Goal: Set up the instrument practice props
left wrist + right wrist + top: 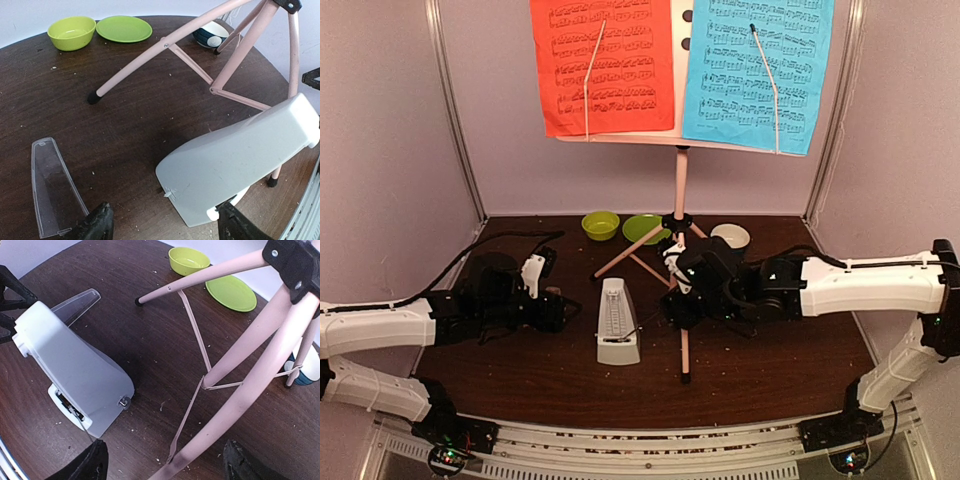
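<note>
Top external view showed the left jaws released, just left of the white metronome (618, 322), upright on the desk (520, 375). Right of it, the right jaws gaped around a leg of the pink music stand (680, 190); above, a red page (620, 60) and a cyan page (735, 75) carried printed notes too small to read.

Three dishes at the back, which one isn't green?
The white bowl with a dark outside, rightmost in the top view. The other bowl and the flat plate are lime green.
</note>
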Robot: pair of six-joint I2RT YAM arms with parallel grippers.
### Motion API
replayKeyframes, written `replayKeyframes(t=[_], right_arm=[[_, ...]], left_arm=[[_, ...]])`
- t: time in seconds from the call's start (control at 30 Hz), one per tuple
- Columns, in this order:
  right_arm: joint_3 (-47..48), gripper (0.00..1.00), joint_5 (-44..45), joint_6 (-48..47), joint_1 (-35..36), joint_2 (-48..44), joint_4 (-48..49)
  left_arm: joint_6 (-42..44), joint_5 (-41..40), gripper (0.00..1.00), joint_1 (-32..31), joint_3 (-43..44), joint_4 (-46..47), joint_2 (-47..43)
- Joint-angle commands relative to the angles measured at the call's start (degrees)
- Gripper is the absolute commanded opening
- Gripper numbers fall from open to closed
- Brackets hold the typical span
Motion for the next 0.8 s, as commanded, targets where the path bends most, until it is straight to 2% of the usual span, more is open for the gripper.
replayKeyframes(t=[0.0,0.2,0.43,0.6,0.77], right_arm=[[-1.2,0.79,4.9,-3.8,-0.2,-2.3,-2.4],[-1.3,0.79,5.1,-6.5,-0.2,-5.0,-4.1],[1.2,0.86,0.4,-7.4,-0.2,-12.4,-4.5],[1.5,0.99,-2.3,-5.7,-1.2,-16.6,-4.5],[1.4,1.0,-5.1,-3.0,-4.0,-20.5,-4.6]], left_arm=[[0.4,-2.1,0.74,0.2,2.2,1.2,-0.8],[-1.9,-3.2,0.75,2.6,2.4,-0.2,-2.9],[-4.2,-3.8,0.79,11.5,3.4,-6.3,-9.0],[1.2,-4.8,0.83,12.9,9.1,-12.9,-10.6],[4.5,-1.7,0.87,12.9,18.6,-21.0,-7.0]])
